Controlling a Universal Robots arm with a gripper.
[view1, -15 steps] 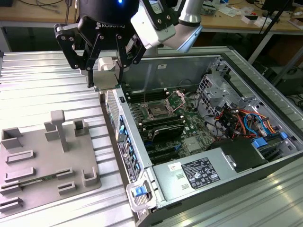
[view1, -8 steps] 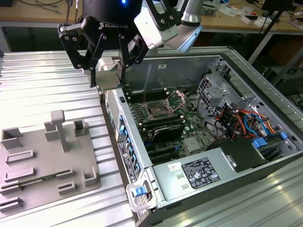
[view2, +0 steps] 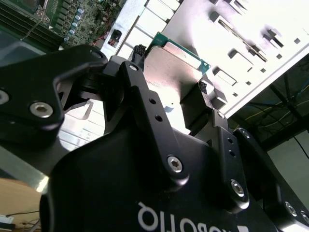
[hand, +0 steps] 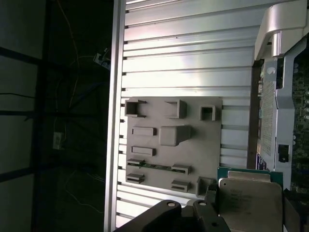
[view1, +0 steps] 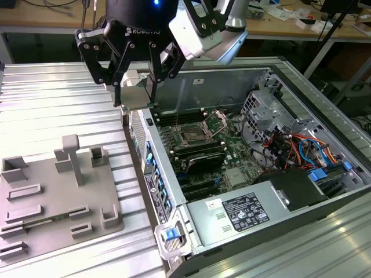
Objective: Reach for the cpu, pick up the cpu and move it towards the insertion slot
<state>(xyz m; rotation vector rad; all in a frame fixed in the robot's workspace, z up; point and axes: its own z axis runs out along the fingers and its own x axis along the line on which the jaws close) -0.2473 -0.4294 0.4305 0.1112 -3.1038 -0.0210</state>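
On the exterior view's left, the grey fixture plate (view1: 58, 191) is lying on the ribbed metal counter (view1: 52, 104). Moving right, the hand (view1: 134, 95) is hanging in the air over the far end of the left wall of the open computer case (view1: 324, 191), its fingers (view2: 140, 92) clamped on the cpu (view1: 134, 97), gripping it by opposite edges. Further right, inside the case, the insertion slot (view1: 191, 137) is sitting on the green board, well apart from the cpu
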